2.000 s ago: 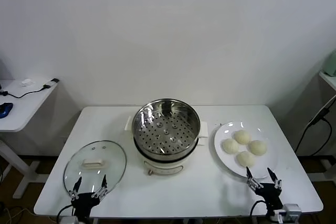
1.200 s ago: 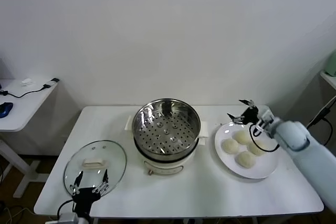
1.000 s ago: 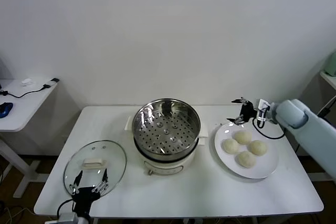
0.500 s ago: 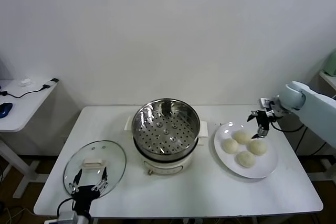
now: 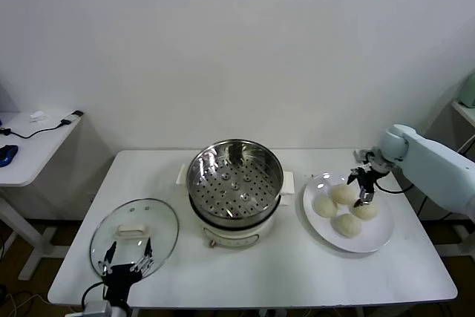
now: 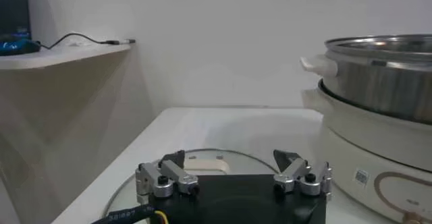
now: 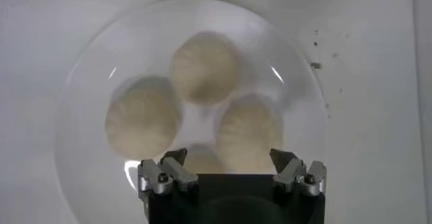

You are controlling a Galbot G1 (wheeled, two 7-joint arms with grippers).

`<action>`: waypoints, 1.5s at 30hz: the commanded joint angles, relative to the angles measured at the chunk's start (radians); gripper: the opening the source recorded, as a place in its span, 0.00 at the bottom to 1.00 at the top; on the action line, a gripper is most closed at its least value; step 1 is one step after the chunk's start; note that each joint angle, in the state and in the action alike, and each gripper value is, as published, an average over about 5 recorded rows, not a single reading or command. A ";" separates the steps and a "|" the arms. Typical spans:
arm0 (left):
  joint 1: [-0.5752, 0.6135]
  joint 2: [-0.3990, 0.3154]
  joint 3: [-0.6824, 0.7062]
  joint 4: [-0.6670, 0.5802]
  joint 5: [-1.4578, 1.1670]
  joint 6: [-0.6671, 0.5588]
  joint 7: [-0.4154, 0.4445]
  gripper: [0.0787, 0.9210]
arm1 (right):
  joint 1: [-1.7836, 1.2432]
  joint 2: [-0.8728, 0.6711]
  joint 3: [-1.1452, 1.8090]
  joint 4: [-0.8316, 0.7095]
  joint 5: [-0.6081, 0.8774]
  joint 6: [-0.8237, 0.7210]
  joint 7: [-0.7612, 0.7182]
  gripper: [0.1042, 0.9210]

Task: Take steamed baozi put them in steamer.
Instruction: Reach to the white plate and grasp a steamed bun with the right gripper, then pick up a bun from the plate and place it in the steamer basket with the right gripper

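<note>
Four cream-white baozi sit on a white plate [image 5: 380, 241] to the right of the steamer: one at the back [image 5: 340, 194], one on the left [image 5: 324, 206], one on the right [image 5: 366, 211] and one in front [image 5: 346, 225]. The steel steamer [image 5: 235, 183] stands mid-table with its perforated tray bare. My right gripper [image 5: 364, 189] hangs open just above the baozi, fingers pointing down. In the right wrist view it [image 7: 229, 159] is open over the plate [image 7: 75, 87]; three baozi [image 7: 204, 67] show whole and one lies partly under it. My left gripper [image 5: 126, 265] is parked open at the table's front edge.
The glass lid [image 5: 134, 234] with a white handle lies flat at the front left, just beyond the left gripper; it also shows in the left wrist view [image 6: 202, 159], with the steamer [image 6: 378, 77] beside it. A side table [image 5: 30, 146] stands at the far left.
My right arm rose from the table's front edge, swung round behind the plate, and has now come down over the baozi. The left arm and all objects stayed put.
</note>
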 commanded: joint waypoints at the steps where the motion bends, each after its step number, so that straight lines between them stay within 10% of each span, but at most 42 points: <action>1: 0.000 -0.003 0.002 0.008 0.012 -0.016 0.001 0.88 | -0.021 0.090 0.040 -0.143 -0.023 0.035 -0.008 0.88; 25: 0.008 -0.004 0.002 0.010 0.013 -0.036 -0.003 0.88 | -0.044 0.141 0.088 -0.211 -0.110 0.061 0.022 0.88; 34: 0.010 -0.009 0.004 0.007 0.013 -0.033 -0.010 0.88 | -0.042 0.133 0.087 -0.196 -0.154 0.072 0.018 0.74; 45: 0.014 -0.010 0.007 -0.007 0.018 -0.033 -0.011 0.88 | 0.245 0.009 -0.116 0.147 0.060 0.047 -0.004 0.66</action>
